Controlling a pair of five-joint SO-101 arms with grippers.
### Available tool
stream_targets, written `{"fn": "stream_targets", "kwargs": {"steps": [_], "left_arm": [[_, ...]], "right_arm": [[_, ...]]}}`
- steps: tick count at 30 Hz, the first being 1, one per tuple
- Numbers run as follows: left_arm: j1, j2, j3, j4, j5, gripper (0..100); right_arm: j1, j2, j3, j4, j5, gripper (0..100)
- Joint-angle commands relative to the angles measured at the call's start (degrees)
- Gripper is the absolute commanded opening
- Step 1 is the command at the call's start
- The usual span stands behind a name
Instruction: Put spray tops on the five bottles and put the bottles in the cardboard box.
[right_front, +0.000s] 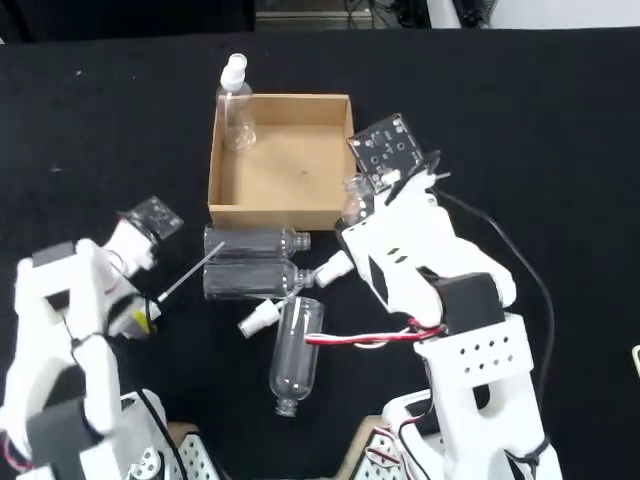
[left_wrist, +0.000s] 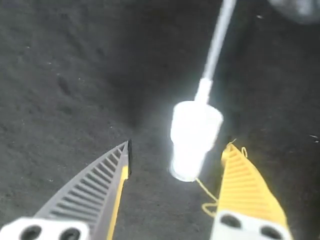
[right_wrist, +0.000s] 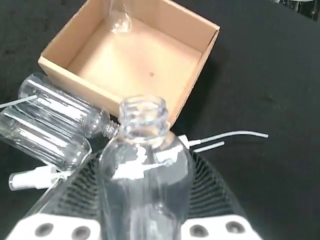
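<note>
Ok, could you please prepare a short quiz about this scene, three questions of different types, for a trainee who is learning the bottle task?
1. True or false: the right pincer grips an upright bottle whose neck is open, with no top on it.
2. How many bottles are inside the cardboard box? A: none. B: one. C: four.
3. Fill the gap: the white thing with a thin tube between the left pincer fingers is a ____.

Key: 1 true. 2 B, the capped bottle leaning in a far corner. 3 spray top.
</note>
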Motion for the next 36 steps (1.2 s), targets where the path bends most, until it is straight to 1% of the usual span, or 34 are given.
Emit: {"fn": "stream_targets", "kwargs": {"steps": [1,3,6,9,12,14,18,21,24,28,31,33,34,36], "left_arm": [[-2.77,3.08,-8.92,0.88,-1.32,28],[-4.09,4.66,-11.74,0.70,-2.73,28],[-4.26,7.30,-13.58,0.53,-2.55,28],[-4.79,10.11,-16.04,0.26,0.35,28],[-7.16,12.31,-19.47,-4.22,2.99,28],[-7.69,13.54,-21.41,-6.77,8.70,28],[-7.43,14.15,-23.16,-7.12,21.89,28],[-8.31,11.08,-23.87,-5.71,27.87,28],[-8.66,7.47,-23.60,-2.64,32.53,28],[-8.57,2.90,-24.04,6.24,41.85,28],[-8.31,1.14,-24.13,13.63,53.98,28],[-6.11,0.70,-24.13,17.67,62.86,28],[-4.62,0.62,-24.13,18.99,67.52,28],[-1.45,0.70,-23.96,19.60,79.38,28]], "right_arm": [[-0.79,-1.89,0.40,-0.70,-0.53,1.1],[-1.85,-1.89,0.92,-0.79,-0.53,1.1],[-3.87,-1.89,1.36,-0.79,-0.53,1.1],[-4.92,-1.89,1.27,-0.79,-0.53,1.1],[-5.01,-1.89,1.19,-0.79,-0.53,1.1],[-4.92,-1.89,1.27,-0.79,-0.53,1.1],[-4.92,-1.89,1.36,-0.79,-0.53,1.1],[-4.92,-1.89,1.36,-0.79,-0.53,1.1],[-4.92,-1.89,1.36,-0.79,-0.53,1.1],[-4.92,-1.89,1.27,-0.79,-0.53,1.1],[-4.92,-1.89,1.27,-0.79,-0.53,1.1],[-4.92,-1.89,1.36,-0.79,-0.53,1.1],[-4.92,-1.89,1.45,-0.79,-0.53,1.1],[-4.92,-1.89,1.45,-0.79,-0.53,1.1]]}}
